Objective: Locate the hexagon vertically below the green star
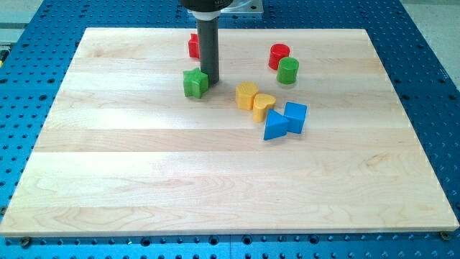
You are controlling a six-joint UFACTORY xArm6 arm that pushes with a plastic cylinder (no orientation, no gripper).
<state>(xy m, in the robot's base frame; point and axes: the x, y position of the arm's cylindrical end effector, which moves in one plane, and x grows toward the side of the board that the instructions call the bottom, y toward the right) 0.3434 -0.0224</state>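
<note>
1. The yellow hexagon [246, 94] sits a bit above the middle of the wooden board [215, 180], standing flat on it.
2. From that hexagon, the green star [195, 83] is off at about 10 o'clock, with a clear gap of bare wood between the 2.
3. Touching the hexagon at its 4 o'clock is a yellow heart-ish block [263, 106]; shape's a little hard to call, but it looks like a heart.
4. Further along the same 4 o'clock line there's a blue triangle [274, 126] with a blue cube [295, 116] pressed against its right side. The triangle is just below the yellow heart, close or maybe touching.
5. At roughly 2 o'clock from the hexagon: a green cylinder [288, 70], and a red cylinder [279, 55] touching it up and to its left.
6. At 11 o'clock, near the board's top edge, a red block [193, 46] is partly hidden behind the rod, so I can't tell its shape.
7. My tip [210, 78] is down on the board right against the star's right side, at its 2 o'clock. No pincer on this rig, just the straight dark rod, so nothing is gripped.
8. The blue perforated table [431, 108] surrounds the board.
</note>
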